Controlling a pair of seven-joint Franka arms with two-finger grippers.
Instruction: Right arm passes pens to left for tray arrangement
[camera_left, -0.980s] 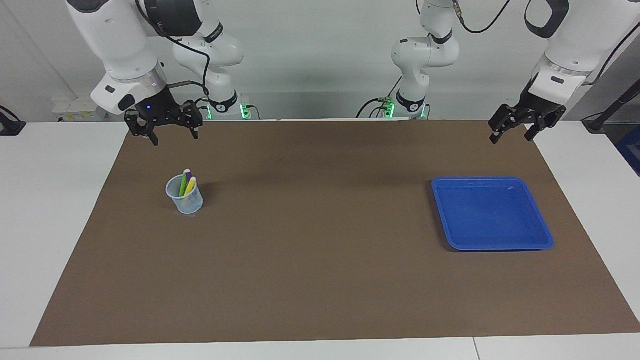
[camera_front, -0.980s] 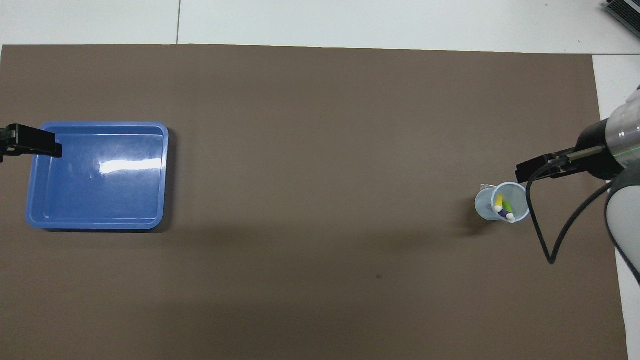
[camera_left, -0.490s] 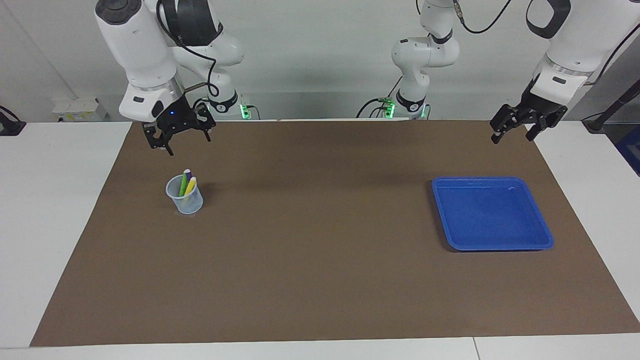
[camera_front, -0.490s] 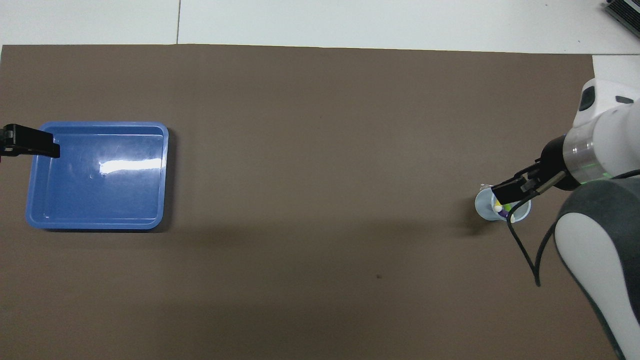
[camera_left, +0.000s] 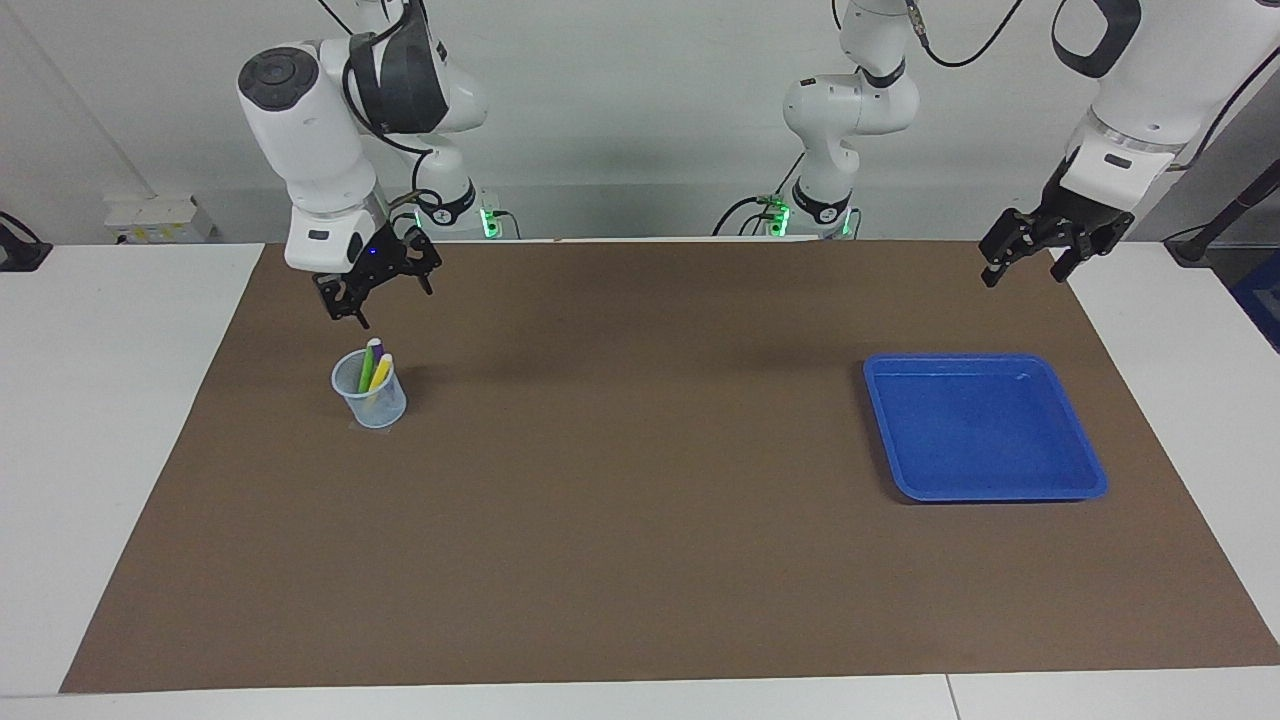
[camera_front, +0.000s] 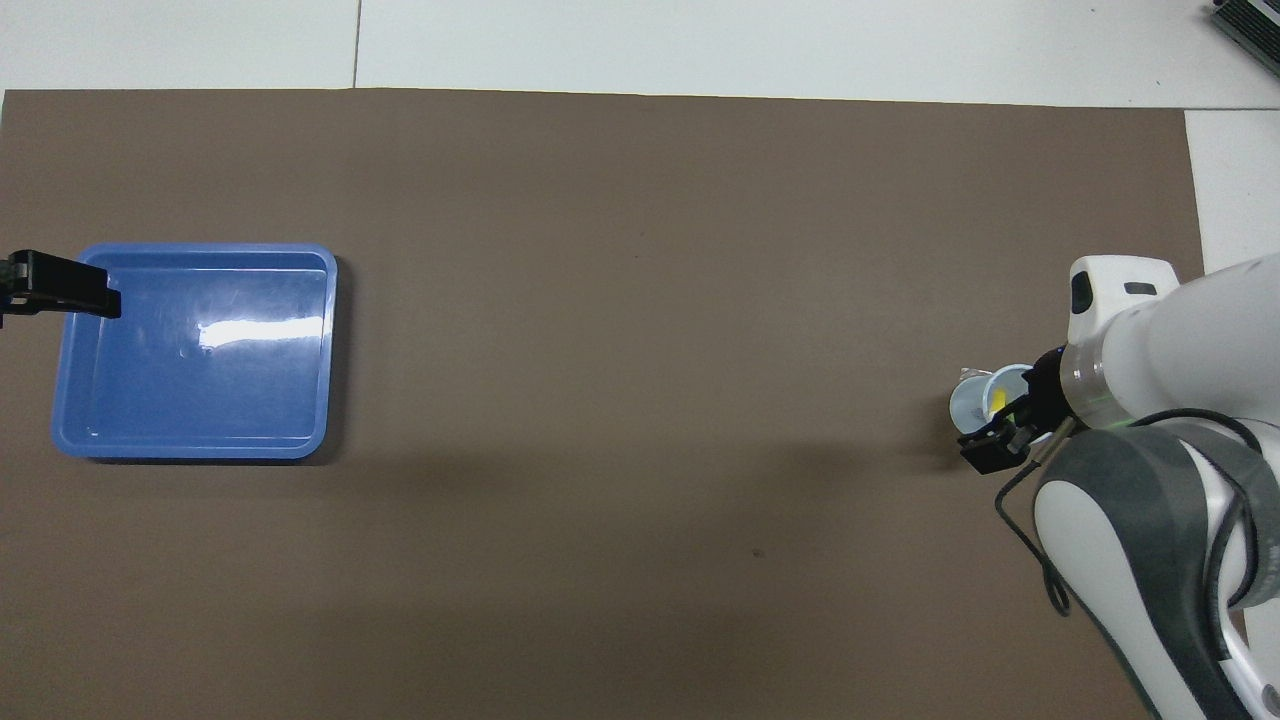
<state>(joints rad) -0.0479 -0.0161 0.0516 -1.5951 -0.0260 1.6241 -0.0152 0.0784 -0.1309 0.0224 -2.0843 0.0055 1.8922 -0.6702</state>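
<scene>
Over cup: right gripper (camera_left: 384, 300), fingers spread wide, empty, clear of the pens
cup (camera_left: 371, 400): on mat (camera_left: 640, 560) at right arm's end, well apart from tray
pens (camera_left: 374, 366): purple, yellow, green, upright in cup
tray (camera_left: 1092, 470): on mat at left arm's end
left gripper (camera_left: 1024, 268): waiting, up in the air beside tray, wide, empty

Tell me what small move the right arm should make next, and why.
Probably lower the right gripper straight down onto a pen. Its jaws are open and empty, above the cup where all three pens stand. The tray has no pens in it, and the left gripper waits open.
</scene>
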